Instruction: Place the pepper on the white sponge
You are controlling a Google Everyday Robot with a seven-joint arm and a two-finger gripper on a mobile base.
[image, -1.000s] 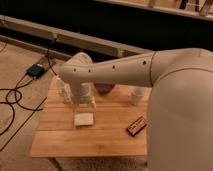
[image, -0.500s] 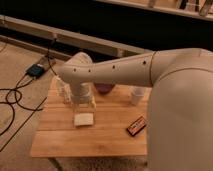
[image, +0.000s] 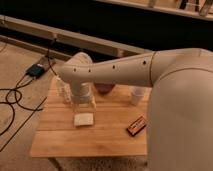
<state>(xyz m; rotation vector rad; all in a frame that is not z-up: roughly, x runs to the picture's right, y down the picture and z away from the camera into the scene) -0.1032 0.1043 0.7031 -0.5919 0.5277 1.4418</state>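
The white sponge (image: 84, 119) lies flat on the wooden table (image: 107, 135), left of middle. My gripper (image: 83, 104) hangs from the big white arm just above and behind the sponge, pointing down. The pepper is not in view; it may be hidden under the arm or in the gripper.
A dark red-purple round thing (image: 103, 88) sits behind the arm. A white cup (image: 136, 96) stands at the back right. A flat orange-and-black box (image: 136, 125) lies at the right. A tall whitish bottle (image: 63, 90) stands at the back left. Cables (image: 15, 97) lie on the floor at left.
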